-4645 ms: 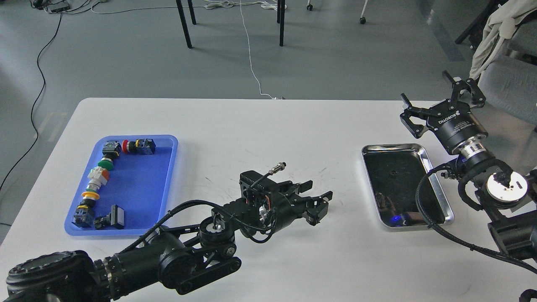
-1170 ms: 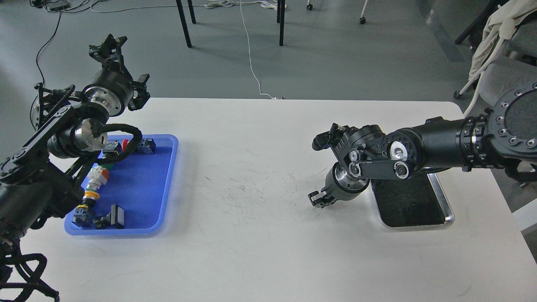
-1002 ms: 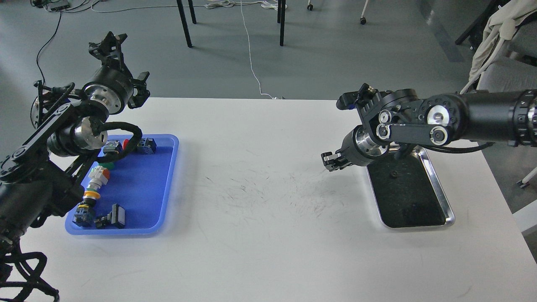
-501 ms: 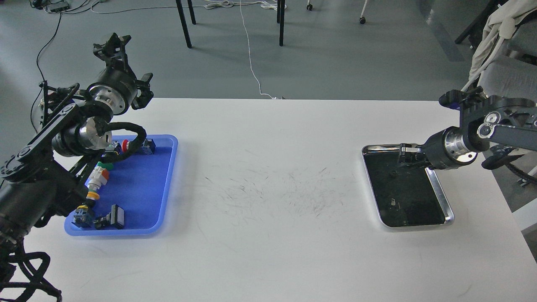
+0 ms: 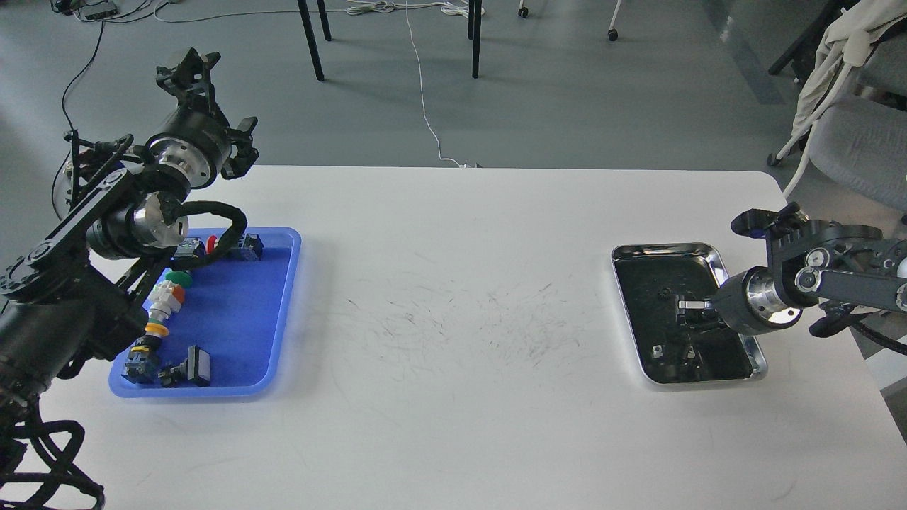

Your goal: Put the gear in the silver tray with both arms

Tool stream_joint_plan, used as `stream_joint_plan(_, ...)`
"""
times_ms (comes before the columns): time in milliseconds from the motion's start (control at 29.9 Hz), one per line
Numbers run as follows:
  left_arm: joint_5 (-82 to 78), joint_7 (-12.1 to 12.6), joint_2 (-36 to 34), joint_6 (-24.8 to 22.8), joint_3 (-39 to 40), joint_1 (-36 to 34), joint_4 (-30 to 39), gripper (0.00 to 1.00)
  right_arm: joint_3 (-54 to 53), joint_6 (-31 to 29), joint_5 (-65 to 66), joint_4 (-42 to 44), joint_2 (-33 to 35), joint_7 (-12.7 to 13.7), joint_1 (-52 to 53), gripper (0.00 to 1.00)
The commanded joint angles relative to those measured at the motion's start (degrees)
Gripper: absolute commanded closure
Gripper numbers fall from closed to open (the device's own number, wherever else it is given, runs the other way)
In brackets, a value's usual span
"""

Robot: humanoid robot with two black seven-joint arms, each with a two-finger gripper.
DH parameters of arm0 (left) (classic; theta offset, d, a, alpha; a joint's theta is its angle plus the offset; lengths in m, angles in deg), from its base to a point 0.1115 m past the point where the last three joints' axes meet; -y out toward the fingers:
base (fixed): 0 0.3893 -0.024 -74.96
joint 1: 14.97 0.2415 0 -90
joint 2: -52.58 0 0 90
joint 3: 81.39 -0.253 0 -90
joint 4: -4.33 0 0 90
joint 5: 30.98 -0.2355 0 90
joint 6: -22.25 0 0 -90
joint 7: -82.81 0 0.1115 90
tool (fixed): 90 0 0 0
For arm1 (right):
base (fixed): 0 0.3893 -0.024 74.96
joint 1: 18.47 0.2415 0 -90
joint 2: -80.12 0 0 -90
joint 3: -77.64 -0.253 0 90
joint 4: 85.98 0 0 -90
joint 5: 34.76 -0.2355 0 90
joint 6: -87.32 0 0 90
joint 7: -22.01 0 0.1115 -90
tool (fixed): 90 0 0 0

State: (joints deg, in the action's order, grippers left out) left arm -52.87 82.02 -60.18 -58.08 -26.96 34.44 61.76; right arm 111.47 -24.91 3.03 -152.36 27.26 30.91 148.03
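Note:
The silver tray (image 5: 662, 248) lies on the right side of the white table, with a shiny rim and a dark floor. A small dark round piece (image 5: 664, 292) lies on its floor; I cannot tell whether it is the gear. My right gripper (image 5: 691, 312) comes in from the right and hangs low over the middle of the tray. It is dark against the tray floor, so its fingers cannot be told apart. My left gripper (image 5: 204, 92) is raised past the table's back left corner, its claws spread and empty.
A blue plastic tray (image 5: 283, 312) at the left holds several push-button switches (image 5: 164, 301). The left arm's cable (image 5: 212, 212) hangs over its back edge. Chair and table legs stand on the floor behind the table.
My right arm was raised at the silver tray's back right, and the gripper has come down over the tray's middle. My left arm has risen and swung from the table's middle to the back left.

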Motion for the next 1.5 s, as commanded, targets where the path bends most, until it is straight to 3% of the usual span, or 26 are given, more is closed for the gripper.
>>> stream_joint_plan(0, 0.0, 0.0, 0.0, 0.0, -0.02, -0.01, -0.03, 0.02, 0.02, -0.01, 0.09, -0.16, -0.05, -0.03, -0.21, 0.77)
stream_joint_plan(67, 0.0, 0.0, 0.0, 0.0, -0.02, -0.01, 0.06, 0.02, -0.16, 0.08, 0.09, -0.07, -0.05, -0.03, -0.73, 0.67)
stream_joint_plan(100, 0.0, 0.0, 0.0, 0.0, -0.02, -0.01, -0.03, 0.02, -0.33, -0.01, 0.09, -0.07, -0.05, -0.03, -0.65, 0.55)
stream_joint_plan(167, 0.0, 0.0, 0.0, 0.0, -0.02, -0.01, -0.03, 0.02, -1.82, -0.01, -0.26, -0.07, 0.13, -0.03, -0.65, 0.06)
stream_joint_plan(200, 0.0, 0.0, -0.09, 0.0, -0.02, -0.01, -0.03, 0.02, -3.05, -0.27, -0.44, -0.51, 0.39, -0.03, -0.65, 0.03)
stream_joint_plan(401, -0.17, 0.17, 0.08, 0.09, -0.02, -0.36, -0.03, 0.02, -10.52, 0.08, -0.79, -5.61, 4.69, -0.03, -0.12, 0.03)
stream_joint_plan(568, -0.17, 0.26, 0.08, 0.09, -1.86, -0.8, -0.03, 0.02, -30.61, 0.52, -3.24, -3.51, 10.84, -0.55, -1.87, 0.03)
stream_joint_plan(835, 0.09, 0.7, 0.08, -0.7, -3.01, -0.89, -0.03, 0.02, -61.04, 0.7, -42.04, 10.55, 10.41, -0.82, -9.43, 0.03)
stream_joint_plan(969, 0.53, 0.35, 0.43, -2.37, -3.01, -1.06, -0.47, 0.02, -66.07, -0.44, -62.71, 12.76, 8.83, -7.12, -18.98, 0.03)
stream_joint_plan(1069, 0.88, 0.17, 3.41, -3.34, -1.96, -1.24, -3.01, 0.02, -66.78, -5.0, -69.25, 12.49, 4.98, -12.32, -28.92, 0.03)
stream_joint_plan(1136, 1.41, 0.09, 5.18, -4.22, -1.61, -1.33, -6.17, 0.02, -68.61, -5.77, -69.35, 12.67, 0.5, -13.56, -34.37, 0.03)
stream_joint_plan(1303, 3.78, -0.09, 6.59, -5.1, -0.9, -1.24, -9.17, 0.02, -71.44, -5.77, -69.0, 13.02, -4.09, -12.69, -39.41, 0.02)
stream_joint_plan(1470, 3.87, 0.0, 7.73, -5.19, 4.1, -1.06, -9.52, 0.02, -71.44, -5.63, -69.0, 12.93, -4.09, -8.56, -39.23, 0.02)
